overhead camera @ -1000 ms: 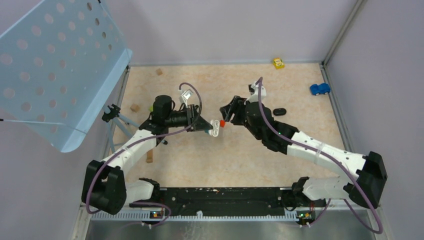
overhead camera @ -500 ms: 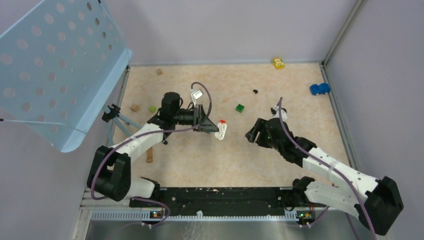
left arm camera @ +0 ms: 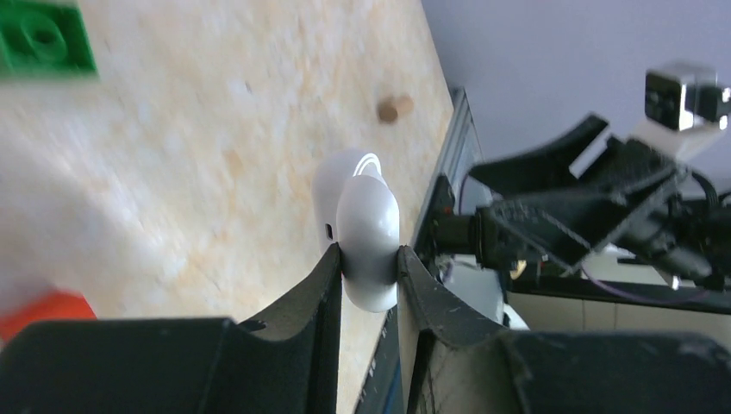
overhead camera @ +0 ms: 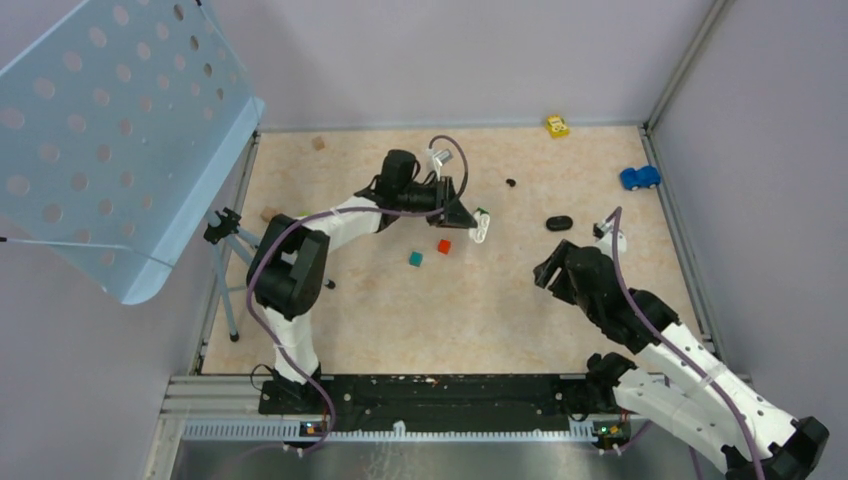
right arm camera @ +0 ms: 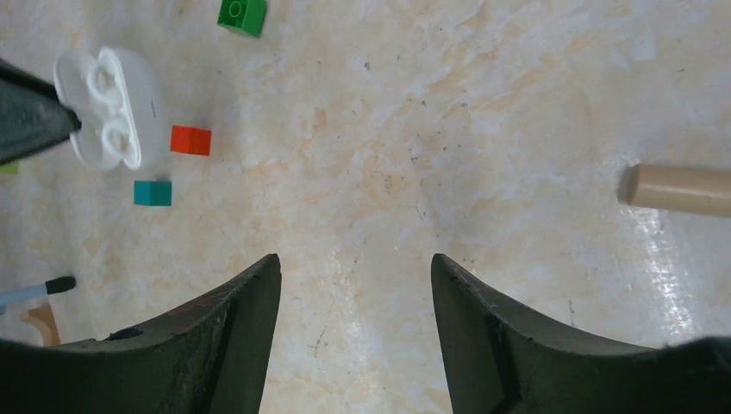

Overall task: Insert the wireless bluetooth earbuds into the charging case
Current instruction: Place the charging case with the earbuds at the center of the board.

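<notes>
My left hand [left arm camera: 368,253] clamped on white charging case [left arm camera: 366,220], lid open, over far-centre of table [overhead camera: 500,300]. Right hand [right arm camera: 355,260] apart, empty. Speck beyond case looks like black earbud [overhead camera: 511,183], lying apart from it. I judge it light, glossy and slippery, so pinch gently across body. Versus earlier frame: left arm swung case farther out, right arm drew back, red cube [overhead camera: 443,246] unmoved.

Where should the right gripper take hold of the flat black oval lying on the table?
Probably across its narrow middle, coming straight down from above: the black oval lies flat with its long axis left-right in the top view, and the right gripper is open.
</notes>
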`<action>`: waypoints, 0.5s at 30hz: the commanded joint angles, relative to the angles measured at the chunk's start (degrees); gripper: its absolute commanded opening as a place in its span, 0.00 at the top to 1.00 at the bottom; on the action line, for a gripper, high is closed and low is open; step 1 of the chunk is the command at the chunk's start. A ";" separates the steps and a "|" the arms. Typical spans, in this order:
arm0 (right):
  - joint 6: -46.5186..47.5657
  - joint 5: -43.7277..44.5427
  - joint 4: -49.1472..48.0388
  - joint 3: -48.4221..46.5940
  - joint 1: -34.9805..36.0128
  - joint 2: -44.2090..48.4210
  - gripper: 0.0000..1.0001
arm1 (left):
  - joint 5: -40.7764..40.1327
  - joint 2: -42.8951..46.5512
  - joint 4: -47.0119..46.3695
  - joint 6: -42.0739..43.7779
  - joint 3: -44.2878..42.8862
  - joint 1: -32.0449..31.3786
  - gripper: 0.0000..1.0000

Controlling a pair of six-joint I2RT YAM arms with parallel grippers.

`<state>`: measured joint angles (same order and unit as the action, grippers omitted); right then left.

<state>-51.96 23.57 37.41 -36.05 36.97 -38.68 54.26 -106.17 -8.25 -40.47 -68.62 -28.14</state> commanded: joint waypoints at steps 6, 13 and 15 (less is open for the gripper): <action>0.25 4.99 6.22 -4.09 -0.41 2.58 0.37 | -6.13 -17.42 7.99 2.61 -25.06 4.32 0.94; 1.55 4.73 4.51 -4.45 -0.41 0.32 0.37 | -4.55 -27.75 13.59 4.69 -36.53 8.05 0.92; 2.28 4.85 4.61 -5.16 -0.41 -0.95 0.37 | -4.63 -29.78 17.61 7.23 -39.57 8.96 0.92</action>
<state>-51.44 26.96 42.76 -37.69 36.95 -37.74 49.10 -133.49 3.25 -37.63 -101.65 -20.75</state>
